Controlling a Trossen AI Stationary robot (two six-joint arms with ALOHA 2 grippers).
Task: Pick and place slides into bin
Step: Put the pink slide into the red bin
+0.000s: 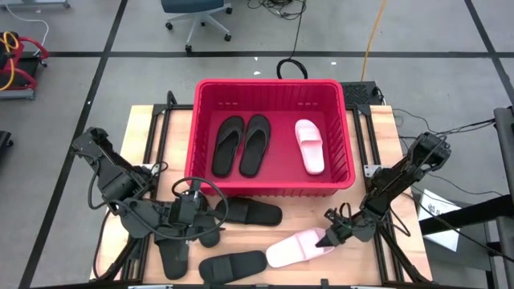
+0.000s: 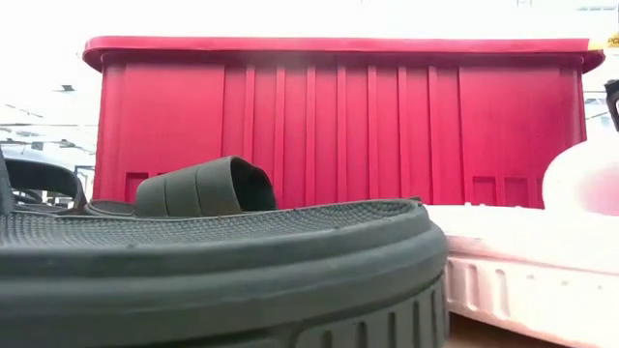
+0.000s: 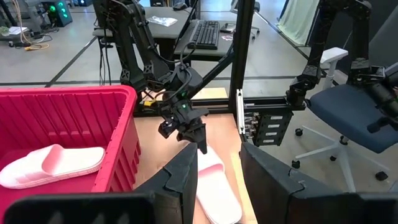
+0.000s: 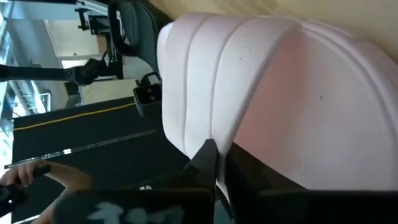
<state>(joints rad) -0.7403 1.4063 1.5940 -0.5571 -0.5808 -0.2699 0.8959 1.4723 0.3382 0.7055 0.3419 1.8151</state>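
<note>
Bin: I saw the red plastic bin (image 1: 347, 132) at the far middle of the counter (image 1: 140, 128), rectangular, with ribbed slotted walls and a rolled rim; in the low view its wall (image 2: 338, 126) showed broad vertical ribs.
Slides in the bin: two matte black slides (image 1: 242, 144) lay side by side, and one pale pink slide (image 1: 310, 145) lay apart from them toward the right wall.
Slides on the counter: a black slide (image 1: 249, 212) lay just in front of the bin, another black slide (image 1: 233, 266) sat at the near edge, and more black ones lay under the left arm, where I could not count them.
Pink slide on the counter: the second pink slide (image 1: 293, 249) lay near the front right, flat-soled with a wide smooth strap; up close in the right wrist view its surface (image 4: 280, 93) looked finely pebbled and softly rounded.
Near black sole: in the low view a thick black sole (image 2: 222, 261) showed a fine cross-hatched top and a grooved side, with a ridged strap (image 2: 208, 187) arching behind it.
Right gripper: the right gripper (image 1: 331, 236) was at the end of that pink slide, its jaws closed on the edge of the slide.
Left gripper: the left gripper (image 1: 191, 215) hung low over the black slides at front left, its jaws apart with nothing between them.
</note>
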